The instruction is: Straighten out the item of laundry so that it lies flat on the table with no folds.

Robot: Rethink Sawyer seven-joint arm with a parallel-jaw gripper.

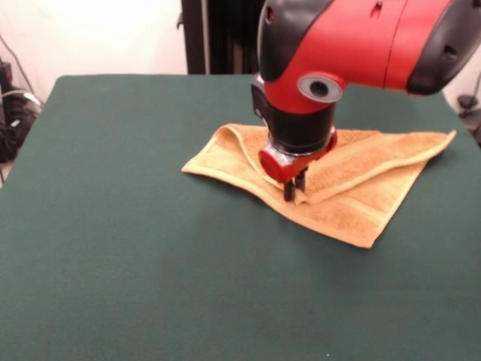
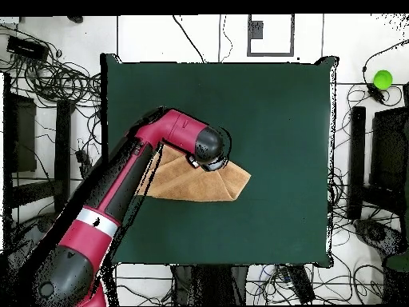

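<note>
Green table [image 1: 113, 248], cables round it; gripper [image 1: 294, 189] pinched shut on folded towel [image 1: 361, 199].

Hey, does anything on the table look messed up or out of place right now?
Yes, the towel isn't flat. It lies doubled over on the table, one layer folded across the other, with a raised ridge at its left end in the front view. The gripper is down at the folded edge with its jaws together there. Nothing looks spilled or damaged.

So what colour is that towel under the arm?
Orange-tan towel, clearest in the front view.
</note>
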